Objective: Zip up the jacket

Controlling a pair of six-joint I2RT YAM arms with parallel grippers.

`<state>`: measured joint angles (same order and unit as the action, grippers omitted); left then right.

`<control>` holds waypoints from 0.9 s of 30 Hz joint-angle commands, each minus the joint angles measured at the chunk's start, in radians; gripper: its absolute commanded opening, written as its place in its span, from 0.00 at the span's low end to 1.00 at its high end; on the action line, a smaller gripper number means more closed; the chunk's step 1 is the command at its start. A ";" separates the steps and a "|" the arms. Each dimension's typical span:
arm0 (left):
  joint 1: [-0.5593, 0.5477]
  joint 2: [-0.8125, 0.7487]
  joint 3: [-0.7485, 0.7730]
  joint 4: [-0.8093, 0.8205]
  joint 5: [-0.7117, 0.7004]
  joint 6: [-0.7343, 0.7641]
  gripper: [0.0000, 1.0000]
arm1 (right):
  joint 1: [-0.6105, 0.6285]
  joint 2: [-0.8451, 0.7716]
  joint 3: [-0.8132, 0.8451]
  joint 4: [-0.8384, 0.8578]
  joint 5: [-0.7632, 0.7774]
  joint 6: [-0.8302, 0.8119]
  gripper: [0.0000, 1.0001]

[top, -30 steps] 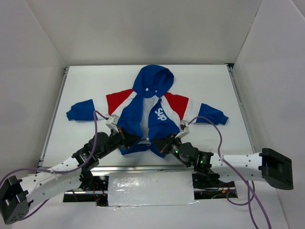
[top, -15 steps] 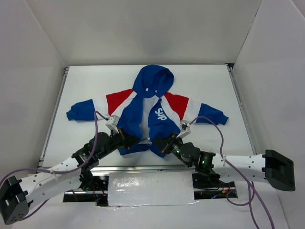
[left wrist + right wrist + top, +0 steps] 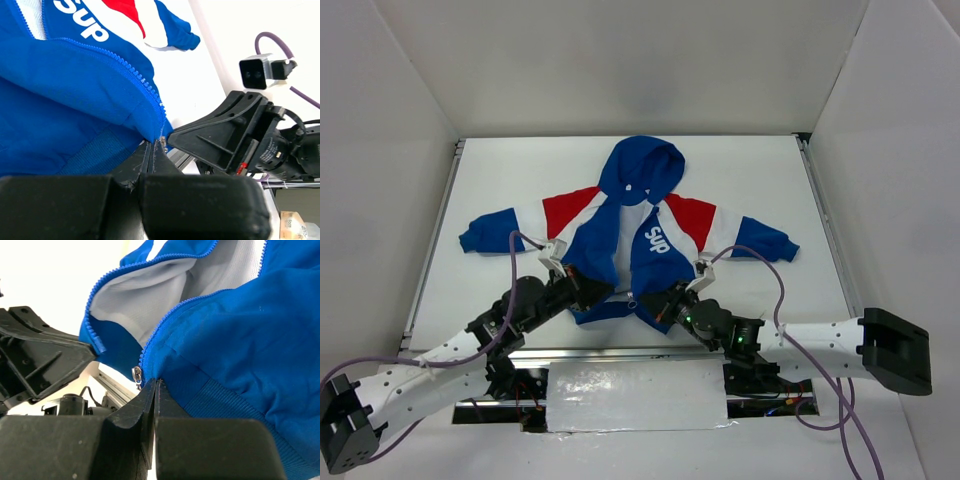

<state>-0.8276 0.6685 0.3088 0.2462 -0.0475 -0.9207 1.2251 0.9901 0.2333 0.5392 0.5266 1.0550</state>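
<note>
The blue hooded jacket [image 3: 620, 215] lies flat on the white table, hood away from me, front open, white "Sup" lettering on the right panel. My left gripper [image 3: 603, 294] is shut on the bottom hem corner of the left panel, at the zip's lower end [image 3: 152, 146]. My right gripper [image 3: 658, 300] is shut on the bottom hem corner of the right panel [image 3: 156, 382]. The metal zip slider [image 3: 136, 375] hangs just left of the right fingertips. The two hem corners are close together and slightly apart. The grey lining [image 3: 150, 295] shows between the panels.
White walls enclose the table on three sides. A metal rail [image 3: 620, 352] runs along the near table edge just below the jacket hem. Purple cables [image 3: 775, 270] loop from both wrists over the sleeves. A white sheet [image 3: 635, 395] lies between the arm bases.
Both grippers keep hold of the hem corners. The right gripper has stayed almost still. The jacket has barely moved.
</note>
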 commanded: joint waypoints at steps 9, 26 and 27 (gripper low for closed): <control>-0.005 -0.027 0.007 0.093 0.029 -0.024 0.00 | -0.004 0.036 0.040 0.116 0.006 -0.015 0.00; -0.005 0.023 -0.034 0.172 0.038 -0.060 0.00 | -0.006 0.047 0.067 0.154 0.019 -0.062 0.00; -0.005 0.026 -0.033 0.176 0.038 -0.058 0.00 | -0.006 0.045 0.069 0.153 0.021 -0.066 0.00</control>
<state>-0.8276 0.6857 0.2722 0.3267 -0.0265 -0.9684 1.2247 1.0378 0.2531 0.6292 0.5179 1.0164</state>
